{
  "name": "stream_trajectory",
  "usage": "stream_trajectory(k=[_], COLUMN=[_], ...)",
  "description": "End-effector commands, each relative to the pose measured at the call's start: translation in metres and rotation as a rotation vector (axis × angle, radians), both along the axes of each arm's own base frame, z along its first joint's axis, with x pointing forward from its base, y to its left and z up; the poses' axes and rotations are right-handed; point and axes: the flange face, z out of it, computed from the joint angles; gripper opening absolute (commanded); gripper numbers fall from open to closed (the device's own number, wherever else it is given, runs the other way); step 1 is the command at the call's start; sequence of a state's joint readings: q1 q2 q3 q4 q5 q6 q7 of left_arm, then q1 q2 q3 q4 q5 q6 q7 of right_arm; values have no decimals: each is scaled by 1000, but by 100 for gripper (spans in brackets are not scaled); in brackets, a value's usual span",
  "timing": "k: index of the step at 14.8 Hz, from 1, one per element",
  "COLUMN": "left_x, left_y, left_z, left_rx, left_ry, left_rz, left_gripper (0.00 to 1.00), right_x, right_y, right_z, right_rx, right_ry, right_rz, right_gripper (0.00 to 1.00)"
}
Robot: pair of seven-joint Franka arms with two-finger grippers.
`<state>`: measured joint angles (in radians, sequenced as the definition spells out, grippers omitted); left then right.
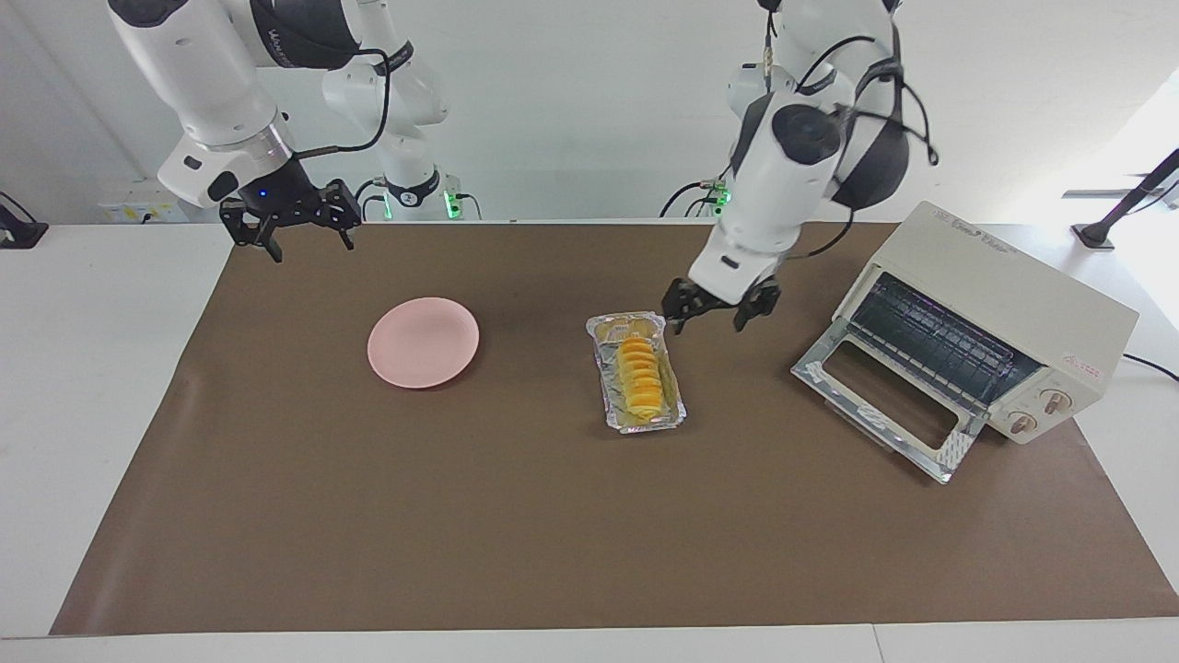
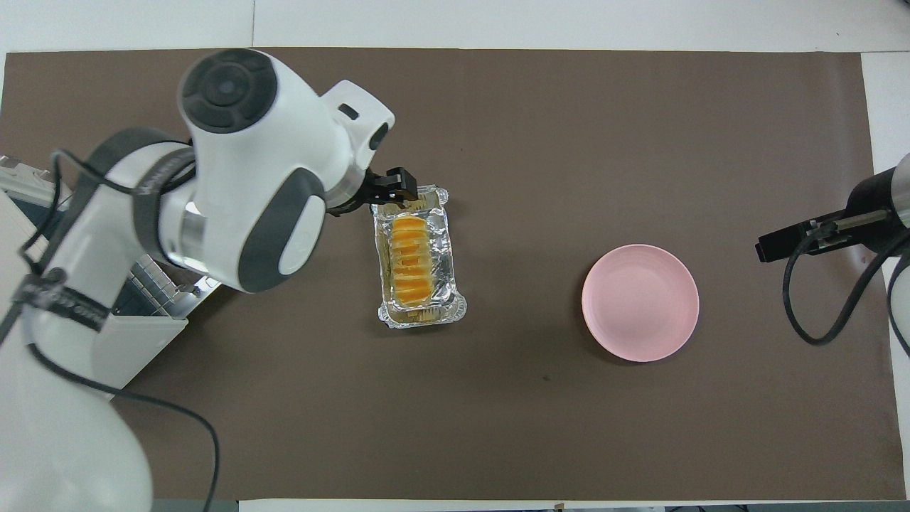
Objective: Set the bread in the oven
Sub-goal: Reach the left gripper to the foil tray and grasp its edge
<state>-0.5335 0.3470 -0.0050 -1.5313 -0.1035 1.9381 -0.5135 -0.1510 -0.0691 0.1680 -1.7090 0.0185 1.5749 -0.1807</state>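
Observation:
The bread [image 1: 640, 373] [image 2: 410, 256], a ridged yellow-orange loaf, lies in a crinkled foil tray [image 1: 603, 368] [image 2: 446, 235] in the middle of the brown mat. The oven [image 1: 1004, 304] stands at the left arm's end of the table. Its glass door [image 1: 884, 396] is dropped open and the wire rack shows. In the overhead view the oven [image 2: 142, 341] is mostly hidden under the left arm. My left gripper [image 1: 714, 318] [image 2: 394, 186] is open and empty. It hangs in the air over the tray's edge on the oven's side. My right gripper [image 1: 309, 244] [image 2: 771, 245] waits open above the mat's edge at its own end.
A round pink plate [image 1: 424, 343] [image 2: 640, 302] lies on the mat between the foil tray and the right arm's end. The brown mat [image 1: 553, 534] covers most of the white table. A power cable runs off the oven's outer end.

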Motion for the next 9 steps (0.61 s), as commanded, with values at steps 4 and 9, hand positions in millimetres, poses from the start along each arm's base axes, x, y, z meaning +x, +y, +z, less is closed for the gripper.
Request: stream_trajectory(k=[4, 9], left_x=[-7, -37], left_y=[-80, -91], left_z=[-94, -117], left_rx=[-6, 35], left_ry=[-13, 63], left_rz=[-33, 30], left_gripper=[100, 97], right_x=[-4, -5], right_y=[-3, -1], right_z=[0, 1], right_rx=[-11, -12], right_ry=[0, -2], right_rz=[-15, -12], right_gripper=[100, 100])
